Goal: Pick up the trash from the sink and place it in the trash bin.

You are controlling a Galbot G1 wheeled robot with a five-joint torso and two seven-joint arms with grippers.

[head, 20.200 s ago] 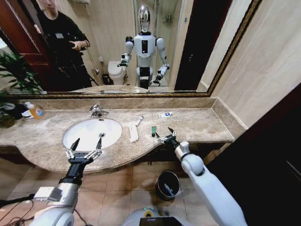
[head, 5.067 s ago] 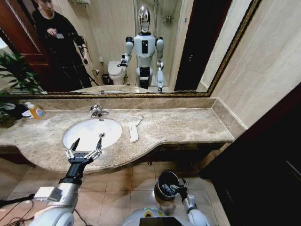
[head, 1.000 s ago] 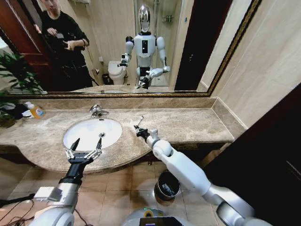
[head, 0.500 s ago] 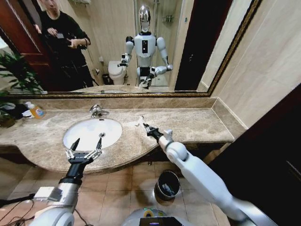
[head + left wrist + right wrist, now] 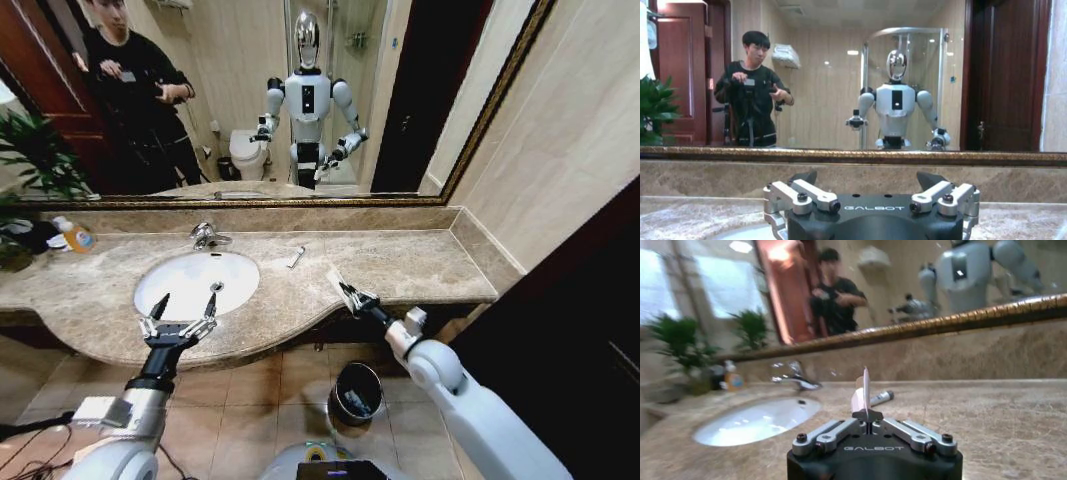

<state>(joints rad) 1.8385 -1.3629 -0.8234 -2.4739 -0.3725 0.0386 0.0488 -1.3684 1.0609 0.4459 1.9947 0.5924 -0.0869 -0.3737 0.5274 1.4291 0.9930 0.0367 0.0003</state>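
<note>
Right gripper (image 5: 346, 290) carrying the long white packet (image 5: 335, 279)

Your right fingers are pinched on the packet above the counter's front edge; the left gripper (image 5: 186, 303) hangs spread wide over the sink (image 5: 240, 270). The trash bin (image 5: 356, 393) sits on the floor below.

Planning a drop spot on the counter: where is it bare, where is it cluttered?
Bare: the marble counter from the thin white stick to the right wall, behind the right pincer gripping the long white packet. The sink basin is bare too.
Crowded: the far left corner, with the orange-labelled bottle and plant; the left pincer hovers over the sink's front rim.
</note>
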